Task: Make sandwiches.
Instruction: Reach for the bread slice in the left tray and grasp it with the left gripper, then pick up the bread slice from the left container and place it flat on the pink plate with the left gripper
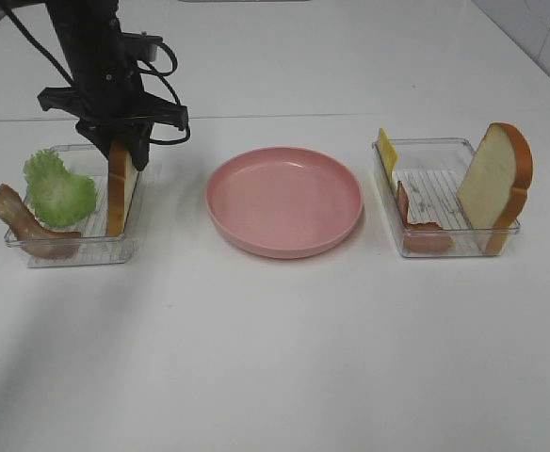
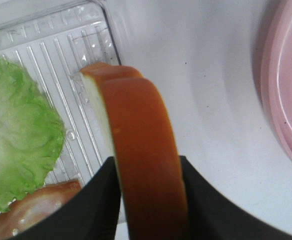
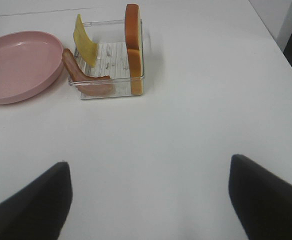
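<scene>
Pinching a bread slice (image 2: 136, 125) by its crust in the left gripper (image 2: 147, 170), upright at the plate-side end of the left tray (image 1: 68, 254), beside lettuce (image 1: 58, 188) and a bacon strip (image 1: 25, 221). Holding the right gripper (image 3: 147, 162) spread wide and empty over the table (image 3: 186, 125), apart from the right tray (image 1: 459, 252) with a second bread slice (image 1: 496, 179) and cheese (image 1: 386, 151).

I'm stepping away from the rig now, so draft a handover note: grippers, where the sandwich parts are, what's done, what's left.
Left gripper: shut on left bread slice, upright in left tray.
Right gripper: open, empty.
Left tray also holds lettuce and left bacon strip; right tray holds cheese, right bacon strip, right bread slice.
Done: only this grasp; pink plate bare.
Left: build the whole stack on the plate.
</scene>
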`<action>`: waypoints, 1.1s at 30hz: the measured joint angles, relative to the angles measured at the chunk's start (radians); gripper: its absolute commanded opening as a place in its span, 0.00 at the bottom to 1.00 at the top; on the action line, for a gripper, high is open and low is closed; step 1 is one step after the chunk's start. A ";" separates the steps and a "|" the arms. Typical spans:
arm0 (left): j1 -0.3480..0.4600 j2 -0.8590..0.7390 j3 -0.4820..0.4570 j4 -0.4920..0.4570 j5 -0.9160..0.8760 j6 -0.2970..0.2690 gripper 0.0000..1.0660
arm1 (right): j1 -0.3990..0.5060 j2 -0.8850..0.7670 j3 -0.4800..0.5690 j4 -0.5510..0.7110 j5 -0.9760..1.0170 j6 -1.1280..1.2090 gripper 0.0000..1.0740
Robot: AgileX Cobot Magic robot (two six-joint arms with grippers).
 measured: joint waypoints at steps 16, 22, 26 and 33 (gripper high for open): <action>0.002 0.000 0.000 0.004 0.002 -0.050 0.00 | 0.000 0.000 0.000 0.000 0.000 0.000 0.74; 0.002 -0.016 0.000 0.014 0.006 -0.064 0.00 | 0.000 0.000 0.000 0.000 0.000 0.000 0.74; 0.002 -0.059 0.000 0.045 0.006 -0.103 0.00 | 0.000 0.000 0.000 0.000 0.000 0.000 0.74; 0.001 -0.175 0.000 0.052 0.008 -0.135 0.00 | 0.000 0.000 0.000 0.000 0.000 0.000 0.74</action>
